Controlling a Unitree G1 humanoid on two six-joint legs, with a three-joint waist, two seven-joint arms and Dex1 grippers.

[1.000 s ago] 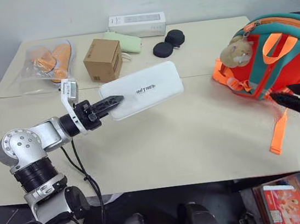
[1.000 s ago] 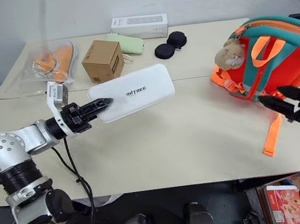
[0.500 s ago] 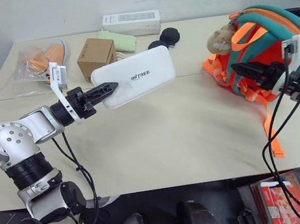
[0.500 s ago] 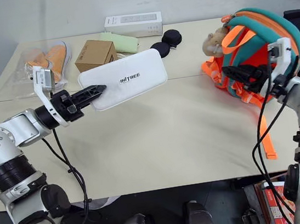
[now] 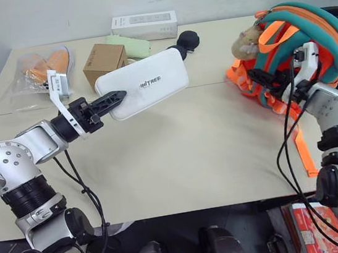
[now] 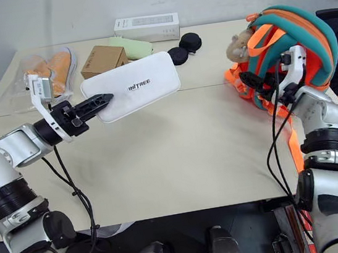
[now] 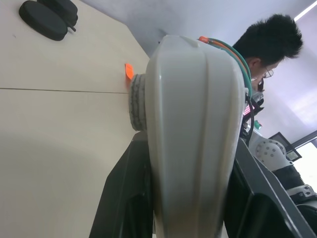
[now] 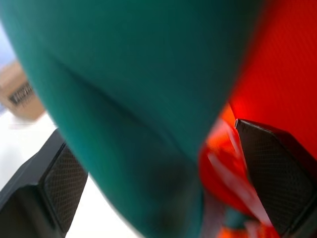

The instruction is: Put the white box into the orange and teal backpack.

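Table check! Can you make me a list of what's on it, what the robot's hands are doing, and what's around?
Surface: beige table, two sheets meeting at a seam.
Job's things: white box held up above the table; orange and teal backpack upright at the right edge, plush toy on it.
Clutter: brown cardboard cube, long white carton, pale green pouch, black round cases, bagged orange shoes.
Grippers: left gripper shut on the white box's end; right gripper open, fingers around a teal part of the backpack.
Cables: black cables hang from both arms.
Surroundings: a person behind the backpack.
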